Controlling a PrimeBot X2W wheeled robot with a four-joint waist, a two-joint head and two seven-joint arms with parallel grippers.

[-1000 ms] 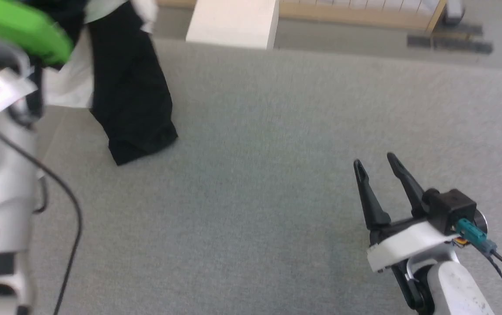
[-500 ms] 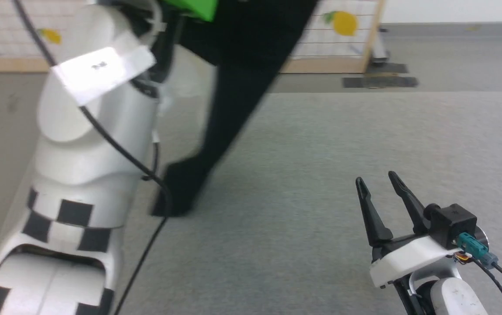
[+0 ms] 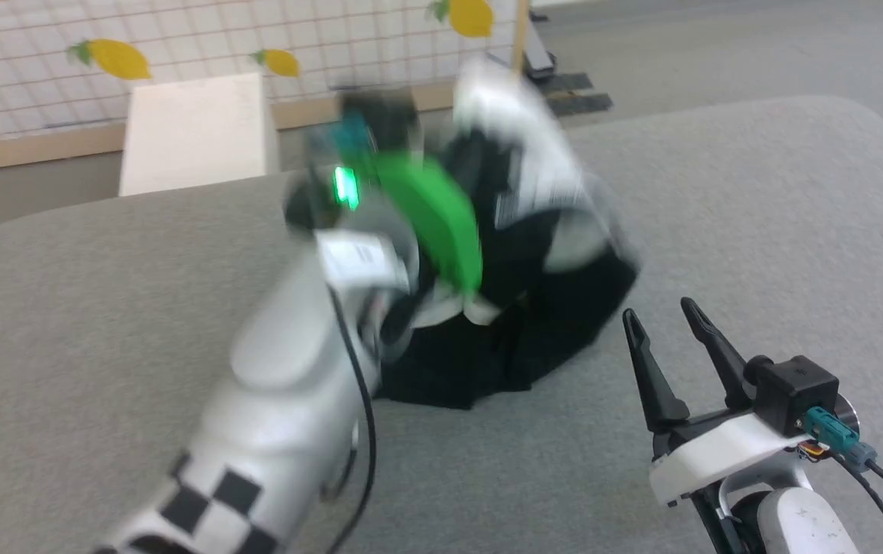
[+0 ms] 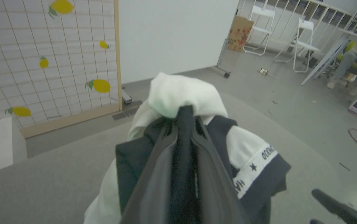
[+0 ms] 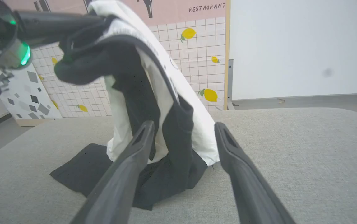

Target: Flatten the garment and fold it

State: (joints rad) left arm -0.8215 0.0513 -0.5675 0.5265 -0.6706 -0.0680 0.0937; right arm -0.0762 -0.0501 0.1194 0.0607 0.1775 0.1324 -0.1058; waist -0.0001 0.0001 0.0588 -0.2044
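Flattening step: white, black-sleeved cloth T-shirt hoisted, bunched, in clamped left gripper. Empty right gripper gaping. Next: opening the left gripper to let the shirt fall onto the table.

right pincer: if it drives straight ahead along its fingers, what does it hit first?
Likely the garment, hanging from the left pincer dead ahead of the right pincer; depth unclear.

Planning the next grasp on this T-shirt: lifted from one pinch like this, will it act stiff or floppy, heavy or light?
Probably floppy: pinched in the left hand, the garment hangs in limp folds, its lower part pooling on the grey surface. Likely light, since one narrow pinch carries the bunch. It seems unlikely to open flat by itself.
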